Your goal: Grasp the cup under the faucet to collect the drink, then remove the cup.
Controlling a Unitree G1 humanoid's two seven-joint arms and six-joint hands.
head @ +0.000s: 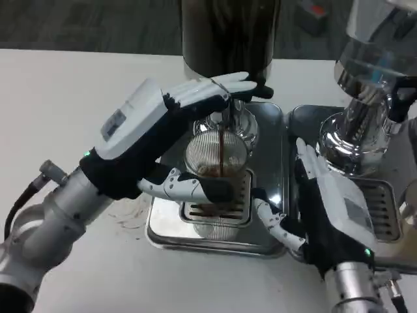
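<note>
My left hand (pixel 171 140) works tap above clear ribbed cup (pixel 216 171), thumb at near side, fingers at tap handle. Cup stands on drip tray (pixel 163 228) under faucet (pixel 225 112), dark stream falling in. My right hand (pixel 326 208) spread, holding nothing, just right of tray.

It looks like a lab test setup: drink dispensers (pixel 228 32) on metal drip trays (pixel 273 189), standing on a plain white tabletop (pixel 58 104).

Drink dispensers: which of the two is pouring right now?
The dark dispenser at the centre: a brown stream falls from it into the cup standing on the drip tray. The shiny dispenser on the right pours nothing.
</note>
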